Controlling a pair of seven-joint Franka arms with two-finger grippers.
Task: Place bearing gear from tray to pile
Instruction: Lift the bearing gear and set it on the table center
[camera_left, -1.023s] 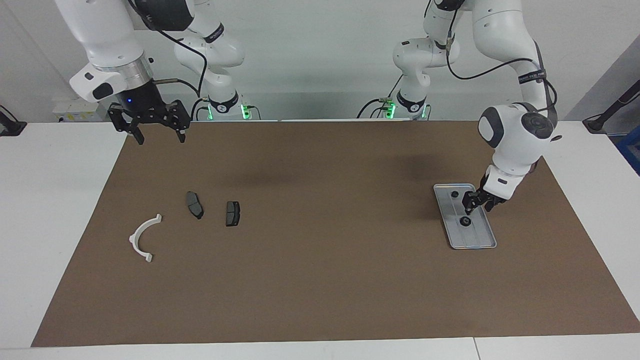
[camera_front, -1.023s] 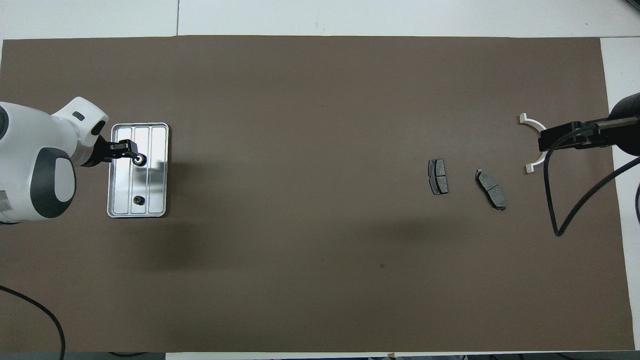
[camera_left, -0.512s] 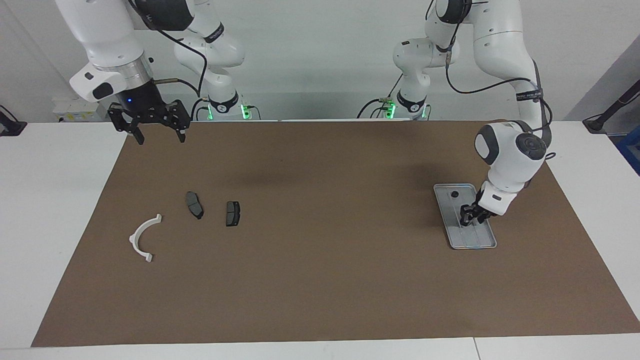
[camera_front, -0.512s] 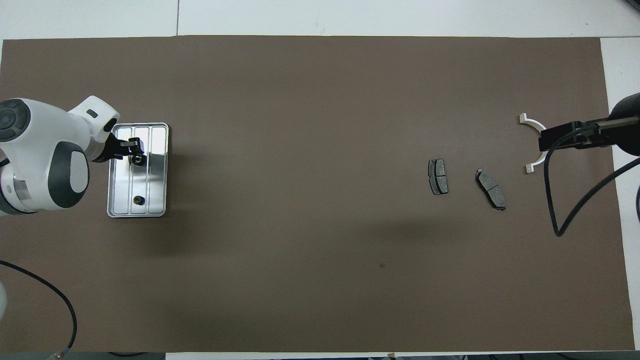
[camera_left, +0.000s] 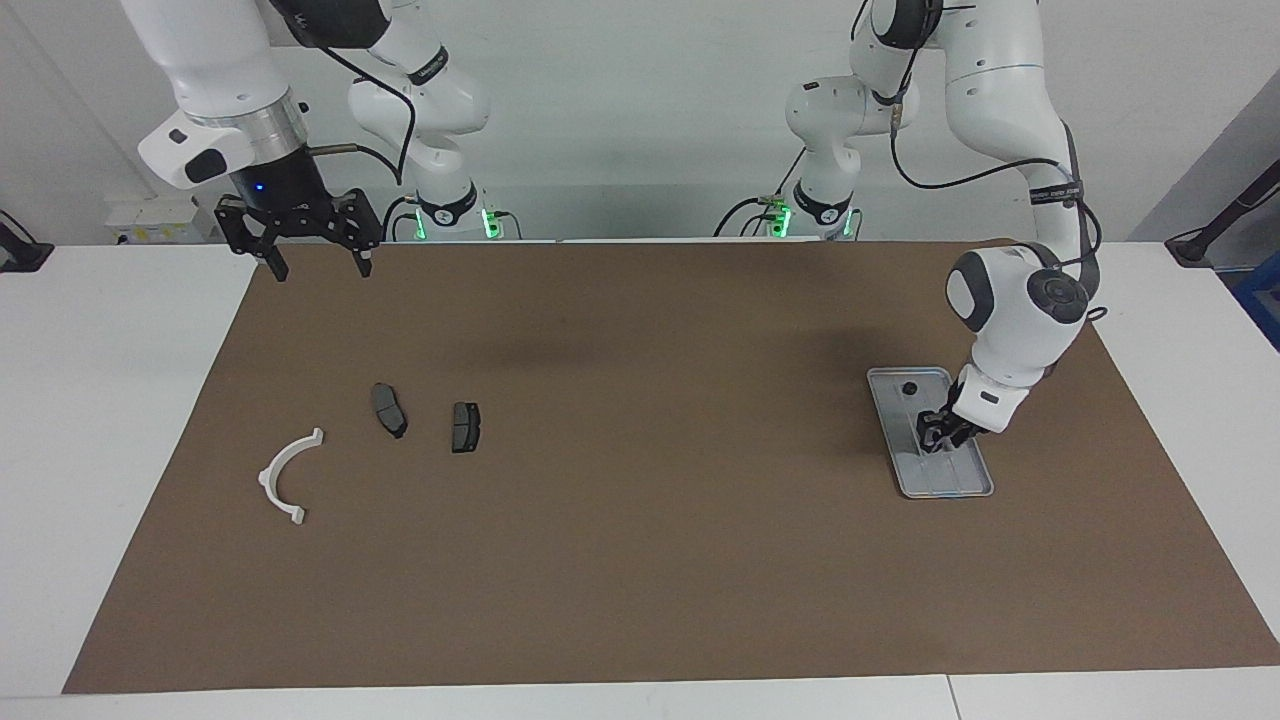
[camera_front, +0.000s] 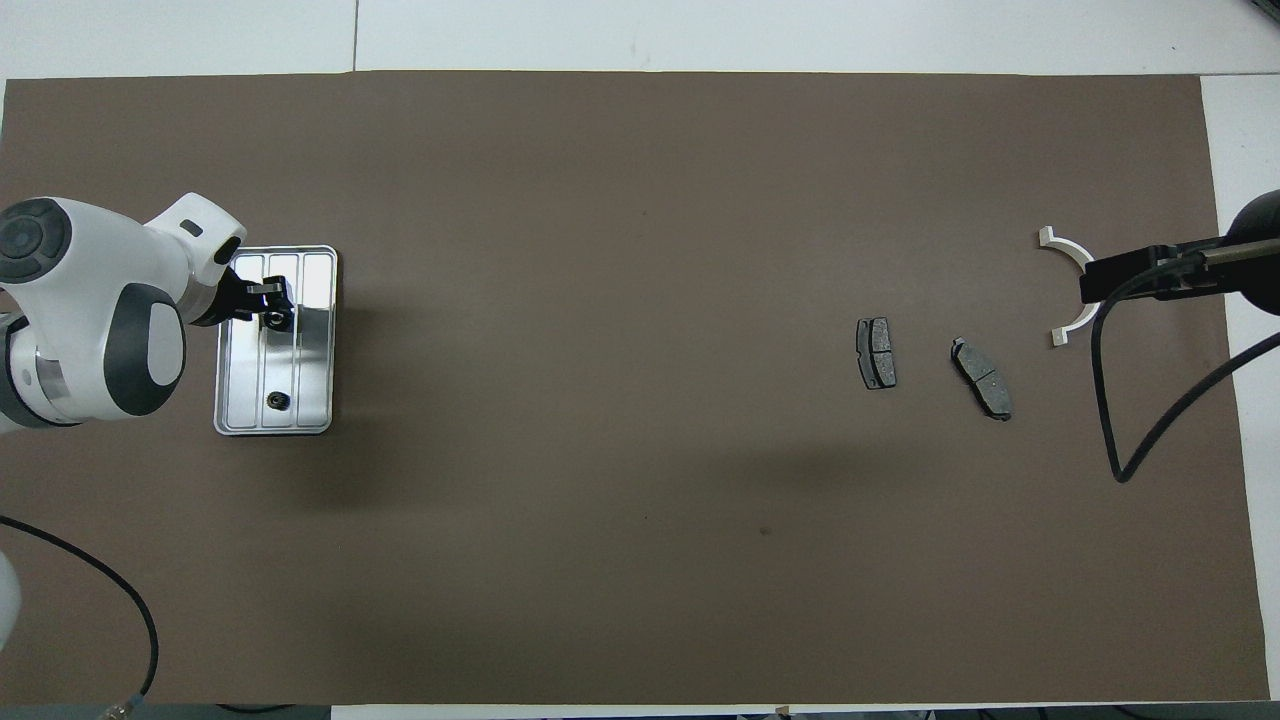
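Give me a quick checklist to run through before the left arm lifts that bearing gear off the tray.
1. Left claw is down in the tray, at the bearing gear farther from the robots: ok.
2. Claw closed firmly on that gear: cannot tell.
3. Second bearing gear, at the tray end nearer the robots, is apart from the claw: ok.
4. Pile is ready at the right arm's end: white bracket and two dark pads lie apart, with bare mat between them: ok.
5. Right claw waits raised over the pile: ok.
6. Mat between tray and pile has nothing in the way: ok.
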